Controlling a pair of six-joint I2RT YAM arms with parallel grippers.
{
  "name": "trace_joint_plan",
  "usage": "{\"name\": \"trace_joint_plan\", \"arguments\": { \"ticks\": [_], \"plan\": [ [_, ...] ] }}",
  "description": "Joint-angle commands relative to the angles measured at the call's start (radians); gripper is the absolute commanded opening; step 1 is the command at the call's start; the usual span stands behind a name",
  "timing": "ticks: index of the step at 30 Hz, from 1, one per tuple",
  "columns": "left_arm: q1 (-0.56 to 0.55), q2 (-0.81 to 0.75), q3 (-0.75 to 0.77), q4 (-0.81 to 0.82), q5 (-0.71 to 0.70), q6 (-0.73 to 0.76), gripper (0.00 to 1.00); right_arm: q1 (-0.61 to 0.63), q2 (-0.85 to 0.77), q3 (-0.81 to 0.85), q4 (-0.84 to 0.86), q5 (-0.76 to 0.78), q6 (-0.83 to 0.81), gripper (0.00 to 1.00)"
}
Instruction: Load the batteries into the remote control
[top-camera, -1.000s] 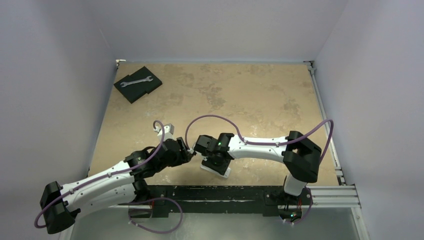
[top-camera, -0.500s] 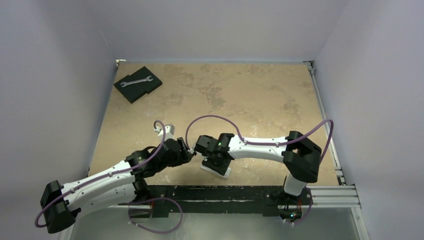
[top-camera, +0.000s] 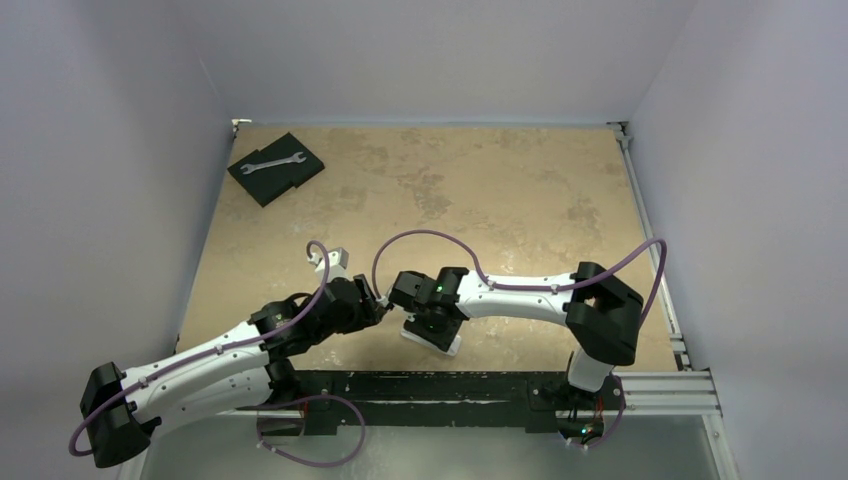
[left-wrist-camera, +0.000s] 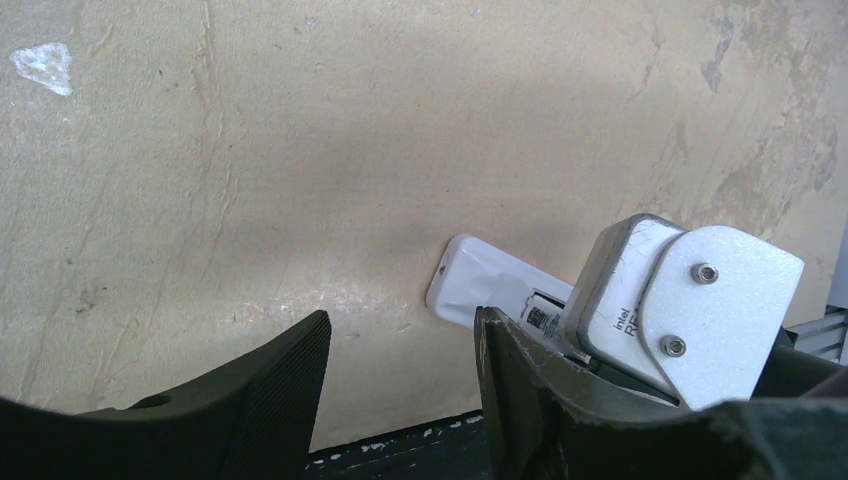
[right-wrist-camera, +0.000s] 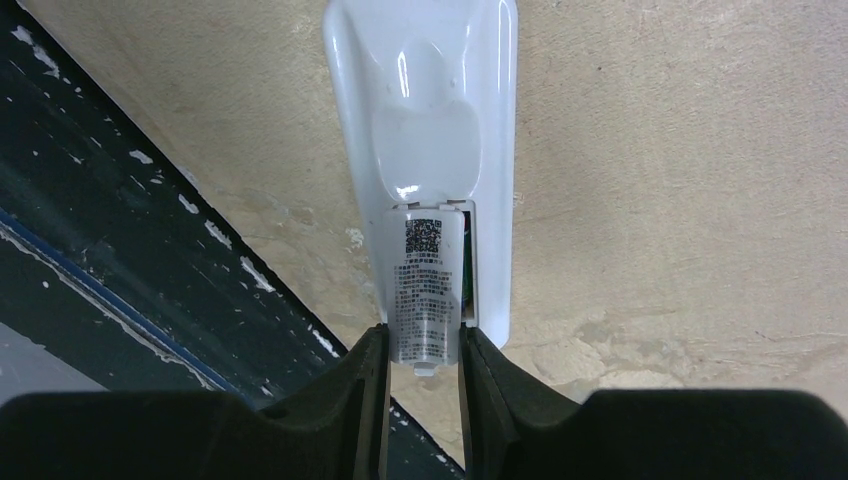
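Remote control (right-wrist-camera: 420, 110): back up on the counter (right-wrist-camera: 660, 200), by its near edge.
Right end effector (right-wrist-camera: 422, 350): clamped on the labelled cover piece (right-wrist-camera: 425, 285), apparently to slide it over the bay.
Left end effector (left-wrist-camera: 400, 345): parted, empty, just beside the remote control, likely to brace it.
Batteries: not visible.

Silver open-ended wrench (top-camera: 271, 162) lies flat on a black stepped pad (top-camera: 292, 178), far-left corner of the mottled tan table (top-camera: 500, 190). Scuffed black strip (top-camera: 480, 385) along near edge.
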Motion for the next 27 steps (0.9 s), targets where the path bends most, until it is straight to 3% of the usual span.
{"name": "trace_joint_plan", "arguments": {
  "ticks": [1, 27],
  "plan": [
    [-0.002, -0.01, -0.003, 0.017, 0.0, -0.001, 0.54, -0.001, -0.042, -0.004, 0.022, 0.001, 0.018, 0.21],
    [-0.003, -0.006, 0.001, 0.021, 0.005, -0.002, 0.54, -0.026, -0.036, -0.014, 0.035, 0.001, 0.007, 0.21]
  ]
}}
